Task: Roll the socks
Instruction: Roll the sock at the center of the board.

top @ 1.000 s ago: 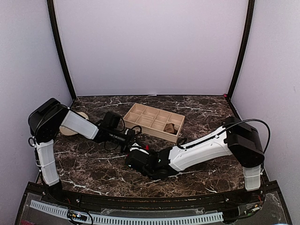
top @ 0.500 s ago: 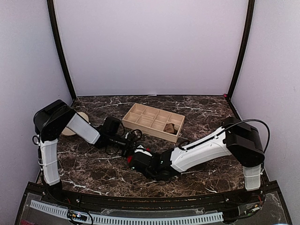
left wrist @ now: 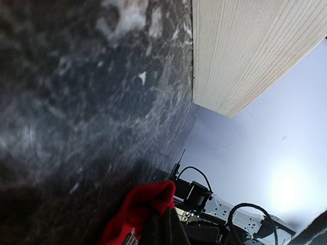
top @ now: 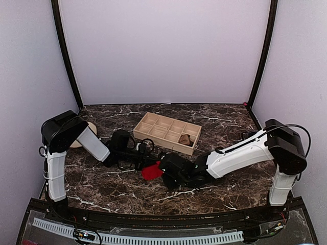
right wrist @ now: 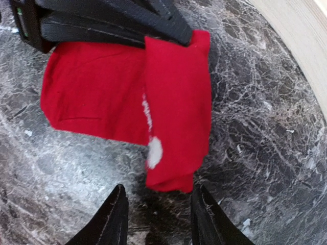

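Note:
The red sock [right wrist: 122,92] lies folded on the marble table, a white mark [right wrist: 155,147] at its fold. My left gripper [right wrist: 153,33] is shut on the sock's far edge; in the left wrist view red fabric [left wrist: 134,212] bunches around its closed fingertips. My right gripper [right wrist: 159,214] is open just short of the sock's near end, touching nothing. From above, the red sock [top: 152,171] sits between the left gripper [top: 145,162] and the right gripper [top: 166,167]. A tan-brown sock bundle [top: 185,140] rests in a compartment of the box.
A wooden divided box [top: 167,132] stands just behind the grippers; its side fills the upper right of the left wrist view [left wrist: 245,46]. A round beige disc [top: 76,142] lies far left, partly behind the left arm. Both forearms stretch low across the middle of the table.
My right gripper has opened, let go of the red sock and drawn back to the right. The left gripper has shut on the sock, which now lies uncovered.

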Robot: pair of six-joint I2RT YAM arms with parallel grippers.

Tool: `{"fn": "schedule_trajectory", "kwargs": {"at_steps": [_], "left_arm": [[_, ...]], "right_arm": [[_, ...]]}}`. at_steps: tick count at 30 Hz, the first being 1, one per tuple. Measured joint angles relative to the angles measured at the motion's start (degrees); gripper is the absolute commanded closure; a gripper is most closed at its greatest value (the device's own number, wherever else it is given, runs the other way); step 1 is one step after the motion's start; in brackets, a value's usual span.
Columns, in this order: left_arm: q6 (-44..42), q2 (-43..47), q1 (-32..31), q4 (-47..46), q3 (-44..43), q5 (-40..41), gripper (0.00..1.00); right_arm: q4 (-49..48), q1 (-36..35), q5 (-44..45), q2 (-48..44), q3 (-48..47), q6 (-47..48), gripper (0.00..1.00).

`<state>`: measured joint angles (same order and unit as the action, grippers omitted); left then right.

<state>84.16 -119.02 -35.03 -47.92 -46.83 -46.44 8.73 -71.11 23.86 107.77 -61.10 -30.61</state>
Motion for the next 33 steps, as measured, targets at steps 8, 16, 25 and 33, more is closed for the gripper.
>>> {"fn": "schedule_trajectory", "kwargs": {"at_steps": [8, 16, 25, 33], "left_arm": [[3.4, -2.2, 0.1, -11.3, 2.2, 1.5, 1.0], [6.1, -6.9, 0.8, -26.6, 3.3, 1.1, 1.0], [6.5, -9.1, 1.0, -33.7, 4.3, 0.8, 1.0], [6.5, -9.4, 1.1, -34.8, 4.7, 0.9, 1.0]], "right_arm": [[-7.1, 0.8, -7.5, -9.0, 8.0, -3.1, 0.59], [-17.1, 6.1, -12.3, -14.5, 15.3, -10.2, 0.57], [-32.3, 10.8, -17.4, -9.8, 18.0, -17.9, 0.55], [-44.0, 12.3, -20.0, -1.7, 19.1, -22.9, 0.54]]}}
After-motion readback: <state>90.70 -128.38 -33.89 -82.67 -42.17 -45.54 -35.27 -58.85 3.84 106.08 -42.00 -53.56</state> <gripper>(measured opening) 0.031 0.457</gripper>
